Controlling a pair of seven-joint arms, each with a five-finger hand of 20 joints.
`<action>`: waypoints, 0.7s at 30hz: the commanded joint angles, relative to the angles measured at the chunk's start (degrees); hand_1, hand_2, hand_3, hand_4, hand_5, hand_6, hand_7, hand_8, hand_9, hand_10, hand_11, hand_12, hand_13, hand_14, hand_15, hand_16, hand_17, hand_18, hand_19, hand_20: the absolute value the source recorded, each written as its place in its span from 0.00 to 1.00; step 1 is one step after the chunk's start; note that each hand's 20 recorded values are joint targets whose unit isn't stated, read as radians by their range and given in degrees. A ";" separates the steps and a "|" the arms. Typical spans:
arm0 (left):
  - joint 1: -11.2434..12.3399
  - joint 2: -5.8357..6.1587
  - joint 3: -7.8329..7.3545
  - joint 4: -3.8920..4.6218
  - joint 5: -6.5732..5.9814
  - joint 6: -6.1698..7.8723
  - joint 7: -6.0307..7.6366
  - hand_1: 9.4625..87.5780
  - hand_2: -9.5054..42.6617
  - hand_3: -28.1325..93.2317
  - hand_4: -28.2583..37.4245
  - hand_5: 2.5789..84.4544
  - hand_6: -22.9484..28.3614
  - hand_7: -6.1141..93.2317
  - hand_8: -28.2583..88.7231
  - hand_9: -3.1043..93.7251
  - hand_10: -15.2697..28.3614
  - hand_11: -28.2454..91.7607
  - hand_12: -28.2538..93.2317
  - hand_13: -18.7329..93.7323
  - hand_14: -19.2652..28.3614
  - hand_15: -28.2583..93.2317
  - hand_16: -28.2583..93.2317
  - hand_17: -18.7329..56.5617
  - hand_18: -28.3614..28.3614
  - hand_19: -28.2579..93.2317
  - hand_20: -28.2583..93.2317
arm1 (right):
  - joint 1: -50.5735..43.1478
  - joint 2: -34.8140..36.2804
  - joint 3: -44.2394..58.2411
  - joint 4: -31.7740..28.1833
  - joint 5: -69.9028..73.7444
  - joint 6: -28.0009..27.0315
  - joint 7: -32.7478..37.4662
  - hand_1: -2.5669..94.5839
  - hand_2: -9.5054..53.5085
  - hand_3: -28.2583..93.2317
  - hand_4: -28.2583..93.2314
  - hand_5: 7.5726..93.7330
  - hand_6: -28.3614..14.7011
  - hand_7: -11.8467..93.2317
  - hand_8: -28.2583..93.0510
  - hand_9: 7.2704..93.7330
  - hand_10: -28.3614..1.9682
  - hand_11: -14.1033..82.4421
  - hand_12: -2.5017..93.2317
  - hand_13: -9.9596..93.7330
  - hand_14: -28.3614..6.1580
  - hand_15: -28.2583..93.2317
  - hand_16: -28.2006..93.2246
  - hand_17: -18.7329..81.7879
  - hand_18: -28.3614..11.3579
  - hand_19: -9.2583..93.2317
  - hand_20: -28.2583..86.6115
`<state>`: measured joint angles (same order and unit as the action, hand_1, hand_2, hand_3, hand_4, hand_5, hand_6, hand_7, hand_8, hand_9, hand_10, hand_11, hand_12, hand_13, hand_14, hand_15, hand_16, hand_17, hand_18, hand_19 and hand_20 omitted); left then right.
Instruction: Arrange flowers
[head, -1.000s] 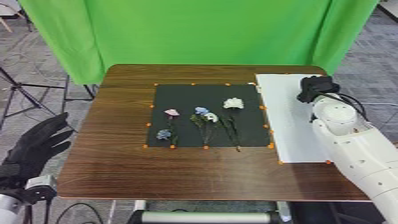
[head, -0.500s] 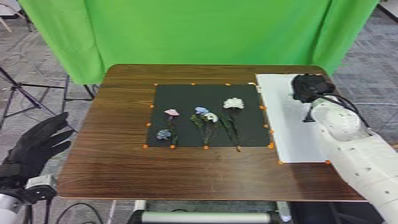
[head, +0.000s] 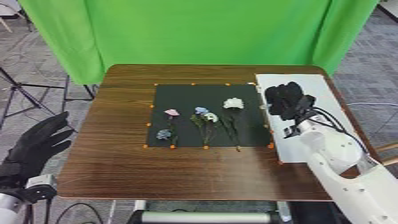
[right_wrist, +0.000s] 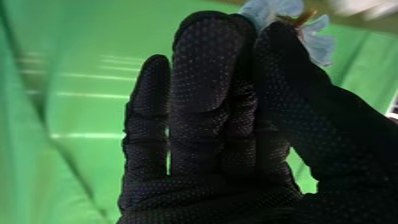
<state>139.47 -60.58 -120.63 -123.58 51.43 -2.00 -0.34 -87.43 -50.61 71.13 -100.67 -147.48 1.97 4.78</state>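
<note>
The right hand (head: 289, 100) is over the white board (head: 298, 152), close to the right edge of the black mat (head: 191, 95), and the mat lies directly to its left. In the right wrist view a light blue flower (right_wrist: 317, 42) is pinched between the thumb and the fingers, its petals at their tips; how its stem runs cannot be told. The likely step is to carry it leftward over the mat's right edge and lay it down. The flowers there set the line to match: the large white flower (head: 233, 103), nearest that edge, has its head toward the far edge and its stem running to the near edge. The small white flower (head: 210, 117) and the blue flower (head: 201, 110) lie mid-mat, the pink flower (head: 172, 112) toward the left edge, and the dusky blue flower (head: 163, 134) by the near left corner. The left hand (head: 37, 145), its fingers extended, is off the table's (head: 178, 180) left edge, so the right is much nearer. Lowering too far left could disturb the large white flower.
</note>
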 joint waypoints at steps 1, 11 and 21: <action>-0.47 0.64 0.18 0.24 0.01 -0.51 -0.26 0.17 0.12 0.82 0.00 0.25 0.46 0.29 0.15 0.22 0.55 0.36 0.38 0.30 0.65 0.42 0.26 0.13 0.83 0.56 0.29 | -3.35 -2.54 -3.98 0.84 -1.10 2.44 1.56 0.51 0.00 0.95 0.01 0.65 0.76 0.67 0.25 0.88 0.79 0.36 0.54 0.90 0.85 0.55 0.54 0.48 0.40 0.75 0.55; -0.06 0.38 0.24 0.18 -0.02 -0.41 -0.18 0.17 0.12 0.82 0.00 0.25 0.46 0.28 0.15 0.22 0.55 0.36 0.38 0.30 0.65 0.43 0.26 0.13 0.83 0.56 0.29 | -3.64 -3.99 -3.95 0.74 -1.66 3.49 1.69 0.50 0.00 0.95 0.01 0.65 0.76 0.67 0.25 0.89 0.80 0.36 0.54 0.90 0.84 0.56 0.54 0.47 0.40 0.74 0.56; -0.23 0.05 0.44 0.13 0.03 -0.54 -0.51 0.17 0.12 0.82 0.00 0.25 0.46 0.29 0.15 0.22 0.55 0.37 0.38 0.30 0.65 0.42 0.26 0.13 0.84 0.56 0.29 | -4.03 -5.26 -4.32 0.50 -1.88 1.90 1.18 0.50 0.00 0.94 0.00 0.63 0.77 0.67 0.25 0.87 0.79 0.34 0.54 0.88 0.85 0.56 0.55 0.46 0.40 0.73 0.56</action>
<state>138.87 -60.10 -120.28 -123.45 51.44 -2.09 -0.40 -90.53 -54.81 66.97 -99.58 -148.68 4.59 6.33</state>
